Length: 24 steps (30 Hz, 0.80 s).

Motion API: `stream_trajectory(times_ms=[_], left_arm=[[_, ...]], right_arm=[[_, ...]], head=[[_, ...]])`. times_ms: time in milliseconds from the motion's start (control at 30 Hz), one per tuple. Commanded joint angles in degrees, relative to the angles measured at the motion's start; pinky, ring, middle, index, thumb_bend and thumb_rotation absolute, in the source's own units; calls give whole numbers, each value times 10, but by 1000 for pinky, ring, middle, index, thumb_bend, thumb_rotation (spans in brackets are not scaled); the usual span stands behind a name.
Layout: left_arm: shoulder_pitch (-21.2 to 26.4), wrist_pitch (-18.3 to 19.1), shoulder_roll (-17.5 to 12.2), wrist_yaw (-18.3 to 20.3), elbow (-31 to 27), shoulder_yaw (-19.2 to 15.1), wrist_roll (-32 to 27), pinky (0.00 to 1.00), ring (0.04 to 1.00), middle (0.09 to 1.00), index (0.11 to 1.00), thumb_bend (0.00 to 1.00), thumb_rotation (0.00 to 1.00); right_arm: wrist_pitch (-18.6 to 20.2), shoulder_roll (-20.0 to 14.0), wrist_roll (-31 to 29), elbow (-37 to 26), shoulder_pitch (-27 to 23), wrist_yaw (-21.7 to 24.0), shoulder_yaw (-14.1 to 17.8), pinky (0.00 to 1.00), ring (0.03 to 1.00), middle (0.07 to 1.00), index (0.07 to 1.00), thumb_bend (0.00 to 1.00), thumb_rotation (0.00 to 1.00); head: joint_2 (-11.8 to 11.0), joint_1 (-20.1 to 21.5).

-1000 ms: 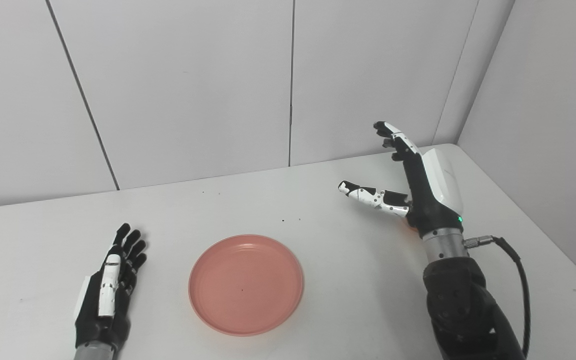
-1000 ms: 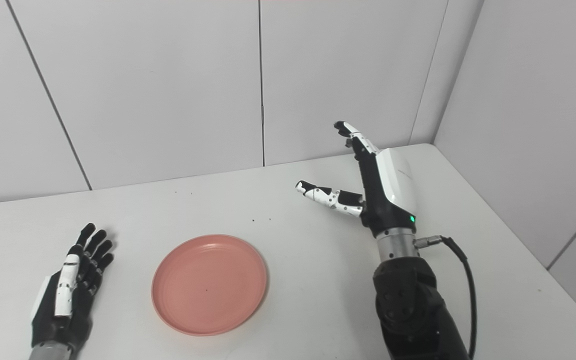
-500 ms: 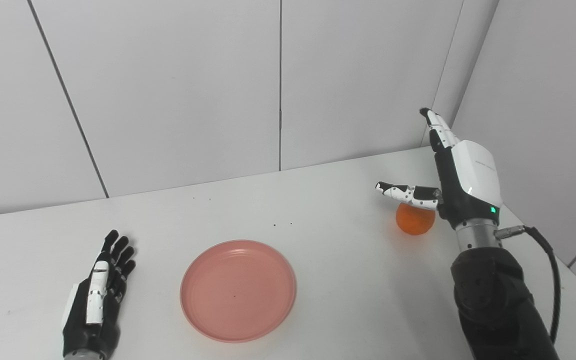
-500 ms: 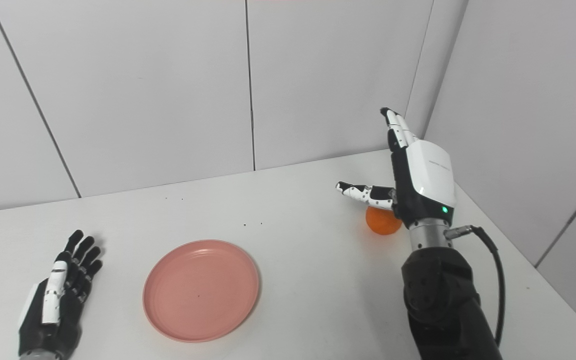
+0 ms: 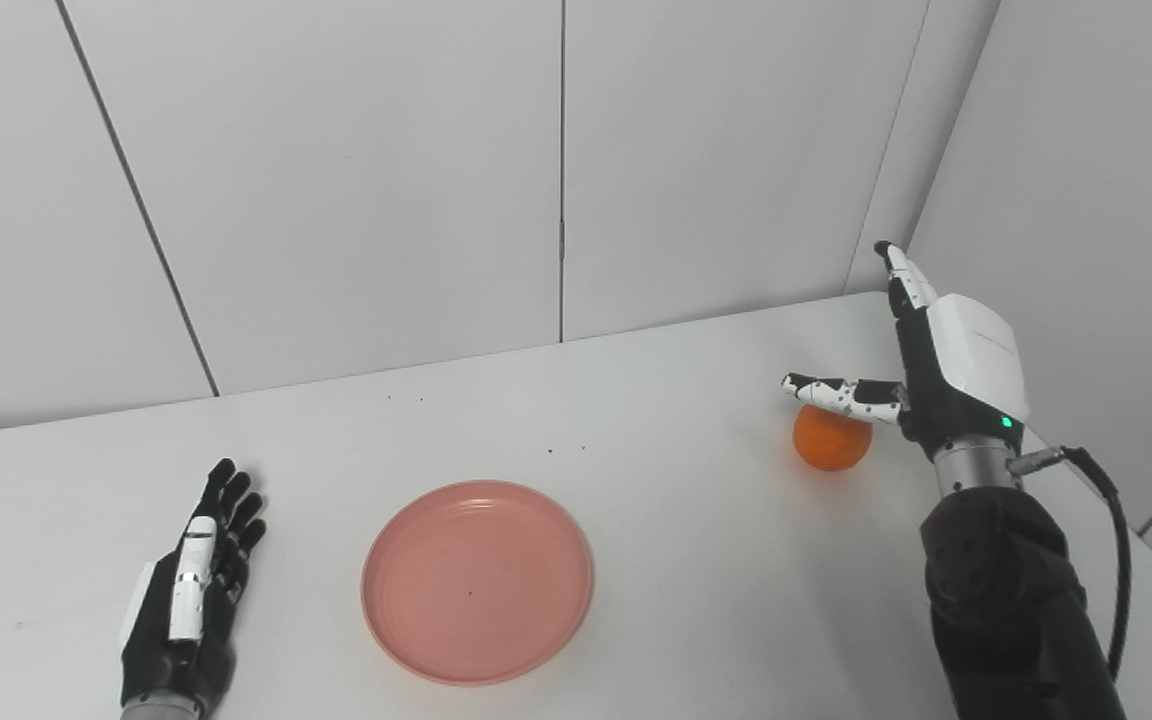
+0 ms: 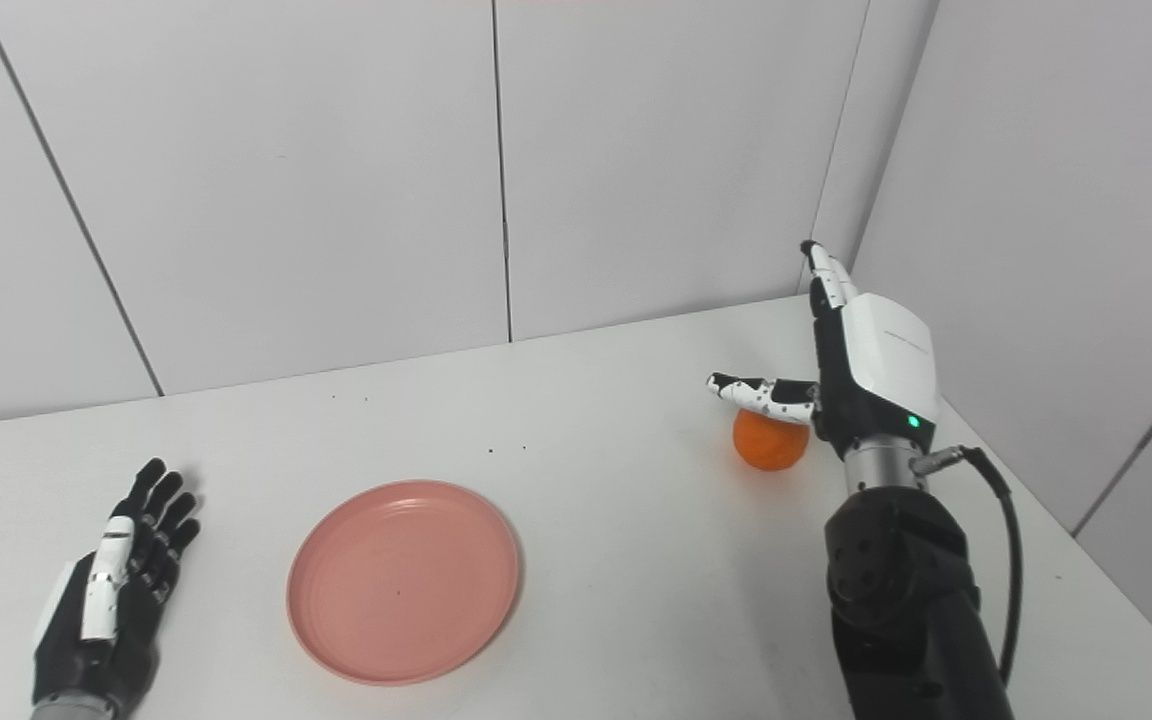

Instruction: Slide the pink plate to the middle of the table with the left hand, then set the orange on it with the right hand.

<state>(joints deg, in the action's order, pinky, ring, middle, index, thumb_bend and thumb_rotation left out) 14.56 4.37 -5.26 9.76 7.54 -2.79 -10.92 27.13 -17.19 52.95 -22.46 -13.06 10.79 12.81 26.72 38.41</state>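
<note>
The pink plate lies empty on the white table, near the middle toward the front. The orange sits on the table at the right. My right hand is open, fingers up and thumb stretched out just above the orange, with the palm close beside it on the right. My left hand rests open on the table at the front left, well apart from the plate.
White wall panels stand behind the table and along its right side. The table's right edge runs close by my right arm. A black cable loops from the right wrist.
My right hand has moved right and a little down, uncovering the orange, and now stands beside it. The camera shifted right early on. The plate and left hand have not moved.
</note>
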Motion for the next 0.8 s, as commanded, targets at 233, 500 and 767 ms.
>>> stream_trajectory(times_ms=[233,500,767], left_arm=[[6,27,-4,-2,-30,0,0,989,980,991,975,357,1000],[7,35,-4,-2,-37,-5,-3,988,972,982,963,349,1000],[7,42,-3,-3,-47,-6,-1,966,951,966,945,354,1000]], right_arm=[[-2,-10,7,19,-11,15,26,697,850,921,943,979,439],[-2,-15,-8,51,-12,23,29,705,857,926,946,990,449],[-2,-23,-17,88,-17,33,22,724,877,948,958,998,465]], head=[[6,6],[13,8],[14,7]])
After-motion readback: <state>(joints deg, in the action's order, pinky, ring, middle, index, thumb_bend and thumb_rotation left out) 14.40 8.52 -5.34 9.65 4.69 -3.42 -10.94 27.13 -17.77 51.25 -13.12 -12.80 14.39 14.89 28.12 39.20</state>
